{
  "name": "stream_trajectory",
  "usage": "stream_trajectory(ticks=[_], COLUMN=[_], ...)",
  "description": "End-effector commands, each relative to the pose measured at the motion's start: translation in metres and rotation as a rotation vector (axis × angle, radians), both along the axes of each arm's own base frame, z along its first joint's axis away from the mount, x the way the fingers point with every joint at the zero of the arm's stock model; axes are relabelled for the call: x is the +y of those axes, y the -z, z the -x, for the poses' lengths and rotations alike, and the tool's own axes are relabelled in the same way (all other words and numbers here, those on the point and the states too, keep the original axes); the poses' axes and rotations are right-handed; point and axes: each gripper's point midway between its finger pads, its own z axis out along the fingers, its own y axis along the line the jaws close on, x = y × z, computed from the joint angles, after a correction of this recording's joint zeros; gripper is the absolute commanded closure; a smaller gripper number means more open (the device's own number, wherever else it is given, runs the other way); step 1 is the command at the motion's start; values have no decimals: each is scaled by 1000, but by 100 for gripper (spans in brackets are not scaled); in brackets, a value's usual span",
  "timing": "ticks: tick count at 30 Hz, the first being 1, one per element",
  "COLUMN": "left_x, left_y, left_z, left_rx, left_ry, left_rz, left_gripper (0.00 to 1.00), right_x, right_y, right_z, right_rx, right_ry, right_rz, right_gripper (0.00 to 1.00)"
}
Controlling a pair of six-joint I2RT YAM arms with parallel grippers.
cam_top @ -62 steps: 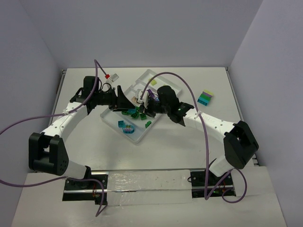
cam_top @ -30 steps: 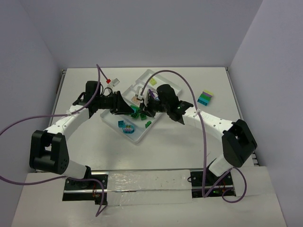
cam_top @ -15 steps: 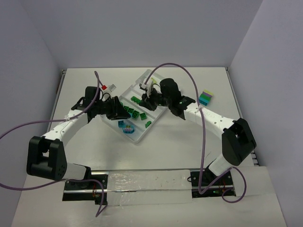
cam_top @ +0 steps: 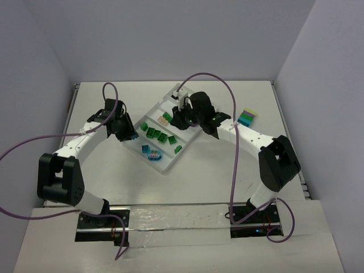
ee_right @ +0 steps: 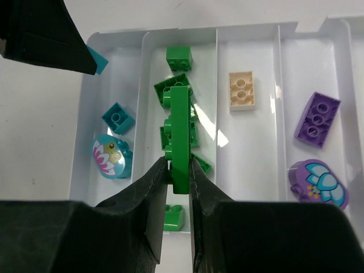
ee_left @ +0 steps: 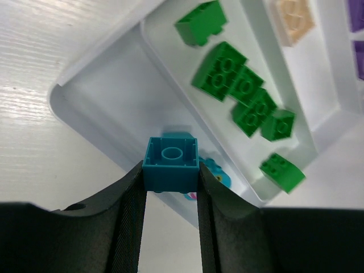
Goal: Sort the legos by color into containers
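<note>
While the left end effector (ee_left: 169,173) pinches a teal brick (ee_left: 170,152) at the near edge of the tray (ee_right: 182,33), the right end effector (ee_right: 177,168) grips a green brick (ee_right: 180,125) edgewise above other green legos (ee_right: 178,57). Beyond lie a peach brick (ee_right: 242,91), purple pieces (ee_right: 317,118), and a stacked clump (cam_top: 246,118) on the worktop (cam_top: 227,182).

Two slim robot arms, the left arm (cam_top: 77,142) and the right arm (cam_top: 251,136), are built of white tubular links joined by chunky black housings (cam_top: 57,182). A thin purple cable (cam_top: 34,140) trails in loose loops behind each pincer. The left pincer (ee_left: 170,170) and right pincer (ee_right: 179,165) each end in two flat, matte-black fingers (ee_left: 131,216) with a fine woven texture.
</note>
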Motion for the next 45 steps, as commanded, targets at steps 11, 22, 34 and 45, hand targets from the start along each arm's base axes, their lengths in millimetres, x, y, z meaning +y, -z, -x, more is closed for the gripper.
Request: stream_trajectory(ticks=[11,22,34,45], left_x=[17,26,28,22], left_y=[17,-18,-59,-69], left_z=[-24,-20,-22,-24], left_rx=[-7,-75,-164,-185], left_ry=[-110,-128,-154,-140], left_rz=[-100,-130,-109,-72], left_gripper=[80,14,13,13], right_x=[23,37,25,-52], right_y=[23,66,93,20], right_z=[1,18,42,-13], right_rx=[173,258,313,152], right_ry=[138,98,50,420], right_rz=[38,109,203,149], right_gripper=[100,97,44,20])
